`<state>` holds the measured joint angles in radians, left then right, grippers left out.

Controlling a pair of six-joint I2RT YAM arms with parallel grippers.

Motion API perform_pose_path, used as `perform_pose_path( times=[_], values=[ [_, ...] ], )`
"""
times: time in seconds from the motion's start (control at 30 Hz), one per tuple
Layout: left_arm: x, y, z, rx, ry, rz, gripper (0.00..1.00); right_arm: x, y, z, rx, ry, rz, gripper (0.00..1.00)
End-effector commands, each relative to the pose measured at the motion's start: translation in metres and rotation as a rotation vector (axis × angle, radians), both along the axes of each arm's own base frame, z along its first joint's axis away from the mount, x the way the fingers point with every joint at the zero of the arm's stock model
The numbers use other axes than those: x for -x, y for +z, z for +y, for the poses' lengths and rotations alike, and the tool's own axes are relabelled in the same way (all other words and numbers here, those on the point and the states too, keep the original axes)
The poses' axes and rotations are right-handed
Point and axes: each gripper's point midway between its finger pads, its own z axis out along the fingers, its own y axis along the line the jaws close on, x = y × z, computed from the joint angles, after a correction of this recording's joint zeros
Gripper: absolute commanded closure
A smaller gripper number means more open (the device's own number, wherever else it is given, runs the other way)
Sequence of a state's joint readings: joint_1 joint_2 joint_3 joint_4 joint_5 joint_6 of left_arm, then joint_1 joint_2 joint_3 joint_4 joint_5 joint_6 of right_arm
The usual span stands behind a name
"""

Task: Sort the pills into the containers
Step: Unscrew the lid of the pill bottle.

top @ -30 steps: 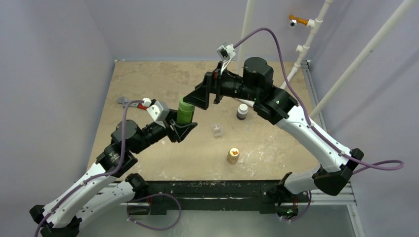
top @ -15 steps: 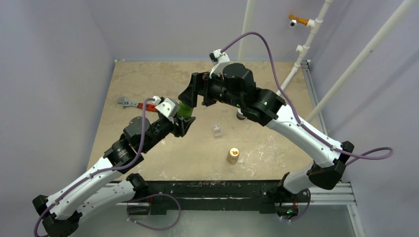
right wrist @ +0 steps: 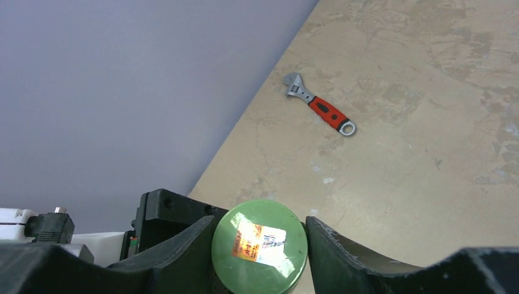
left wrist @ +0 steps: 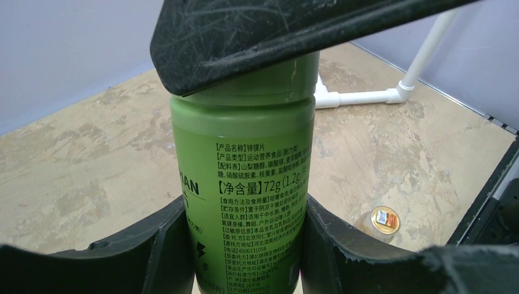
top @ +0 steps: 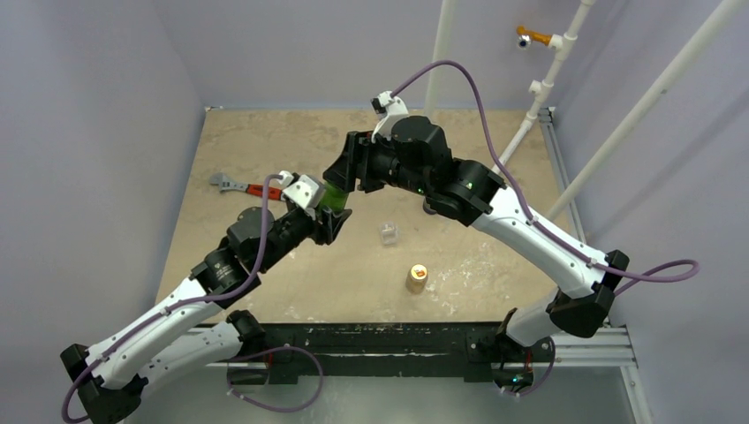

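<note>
One green bottle (left wrist: 245, 153): left tool (left wrist: 245, 228) clenches body, right tool (right wrist: 258, 228) clenches cap (right wrist: 259, 248); one clear case (top: 387, 233).

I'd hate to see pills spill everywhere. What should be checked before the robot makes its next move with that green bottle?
1. Left gripper clamps the green bottle by its body: ok.
2. Right gripper meets the cap on both sides: ok.
3. Cap on the bottle: ok.
4. Transparent case stands free on the table: ok.
5. Pills' whereabouts: cannot tell.
</note>
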<state>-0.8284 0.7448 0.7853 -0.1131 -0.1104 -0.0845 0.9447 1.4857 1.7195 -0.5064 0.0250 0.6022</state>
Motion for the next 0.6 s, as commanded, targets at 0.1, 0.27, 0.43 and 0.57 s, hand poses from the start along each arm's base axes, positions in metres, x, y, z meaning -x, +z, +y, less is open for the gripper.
perform_pose_path(
  times=[0.1,0.27,0.43,0.57],
  values=[
    [-0.005,0.022,-0.001,0.077,0.026,-0.042,1.0,0.005,0.022,0.003,-0.067,0.017,-0.016,0.58],
    [0.004,0.029,-0.007,0.111,-0.024,-0.019,1.0,0.008,0.029,-0.001,-0.072,0.046,-0.068,0.73],
    [0.035,0.042,-0.025,0.16,-0.227,-0.021,1.0,0.01,0.053,-0.013,-0.126,0.144,-0.201,0.79],
    [0.063,0.056,-0.034,0.2,-0.387,-0.021,1.0,0.02,0.07,-0.022,-0.171,0.276,-0.293,0.8]
  ],
)
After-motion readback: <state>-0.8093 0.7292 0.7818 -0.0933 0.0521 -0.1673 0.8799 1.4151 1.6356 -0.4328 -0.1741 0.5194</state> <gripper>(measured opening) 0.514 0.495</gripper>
